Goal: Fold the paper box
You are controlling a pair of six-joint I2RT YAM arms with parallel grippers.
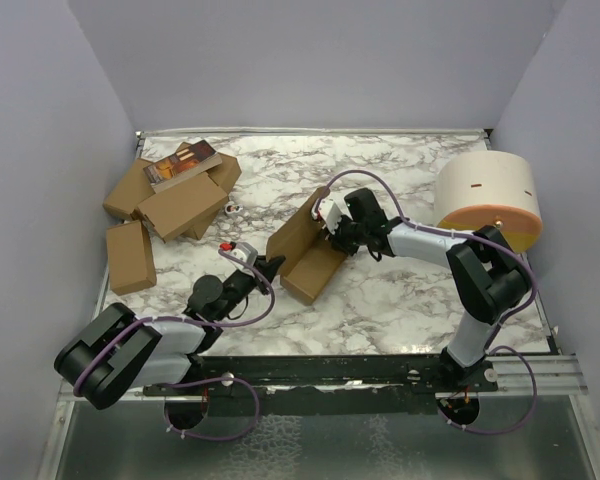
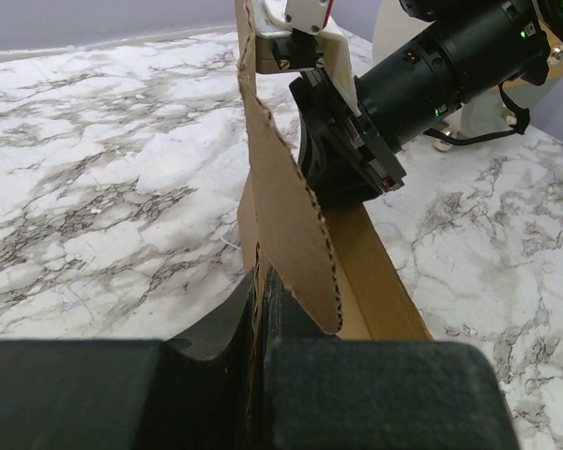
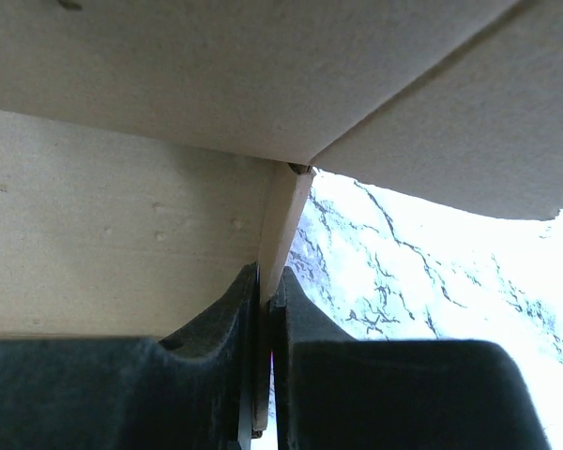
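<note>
The plain brown cardboard box (image 1: pixel 315 272) lay slantwise between both arms, left gripper (image 1: pixel 273 265) pinched shut on its near flap, right gripper (image 1: pixel 330 224) clamped on its far panel.

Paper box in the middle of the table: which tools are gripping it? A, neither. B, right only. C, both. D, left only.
C: the left tool and the right tool each pinch a cardboard edge of the paper box.
</note>
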